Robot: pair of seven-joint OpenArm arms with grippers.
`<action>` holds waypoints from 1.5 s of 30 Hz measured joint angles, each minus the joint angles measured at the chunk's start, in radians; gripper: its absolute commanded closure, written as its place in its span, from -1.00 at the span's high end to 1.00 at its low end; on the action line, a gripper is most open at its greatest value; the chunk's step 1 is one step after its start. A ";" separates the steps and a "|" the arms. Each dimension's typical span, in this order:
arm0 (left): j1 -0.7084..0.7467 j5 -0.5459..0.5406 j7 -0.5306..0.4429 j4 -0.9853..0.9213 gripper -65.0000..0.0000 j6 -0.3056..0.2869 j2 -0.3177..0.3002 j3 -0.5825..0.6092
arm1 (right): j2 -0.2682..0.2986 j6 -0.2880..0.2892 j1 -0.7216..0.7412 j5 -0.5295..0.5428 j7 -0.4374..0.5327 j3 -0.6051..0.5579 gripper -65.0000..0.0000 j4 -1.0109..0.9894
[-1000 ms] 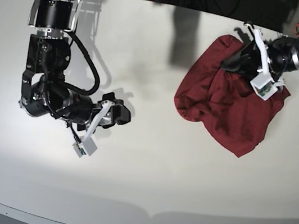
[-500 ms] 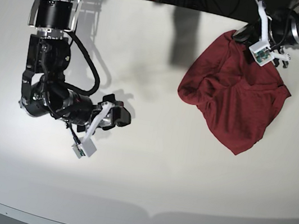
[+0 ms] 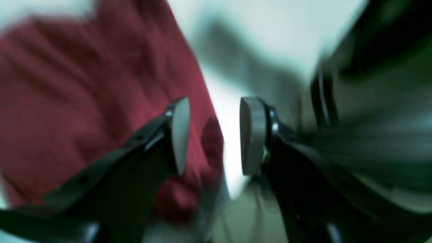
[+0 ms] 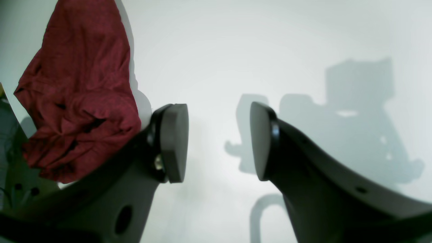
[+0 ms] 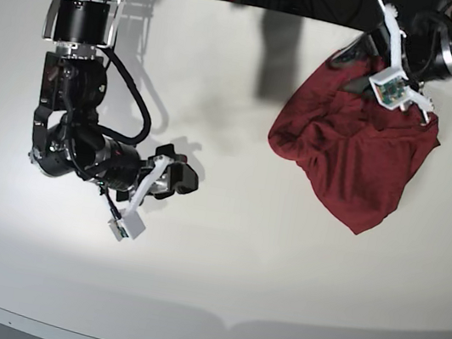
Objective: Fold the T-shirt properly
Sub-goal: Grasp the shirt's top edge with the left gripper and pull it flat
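surface: plain white matte table (image 5: 222, 246), arm shadows | crumpled dark red knit T-shirt (image 5: 353, 155) far corner | left pincer (image 3: 212, 135) apart, empty | right pincer (image 4: 219, 141) apart, empty

Left pincer (image 3: 213, 135): jaws parted, nothing between the pads, arm reaching in from the far edge. Right pincer (image 4: 219, 141): jaws spread wide, empty, arm bent low.

One T-shirt (image 5: 356, 160), one table (image 5: 221, 255), and two arms, each with one end effector.
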 measured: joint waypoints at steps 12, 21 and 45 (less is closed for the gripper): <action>-0.102 0.108 -0.051 -0.164 -0.26 0.099 0.016 -0.008 | -0.001 0.000 0.000 0.000 0.000 0.000 -0.09 0.000; -0.112 0.142 -0.051 -0.198 -0.26 0.032 0.102 -0.008 | -0.018 0.000 0.000 -0.002 0.000 -0.001 -0.09 0.000; -0.156 0.154 -0.060 -0.311 -1.00 -0.018 0.122 -0.008 | -0.020 0.000 0.000 -0.002 -0.011 -0.002 -0.09 0.000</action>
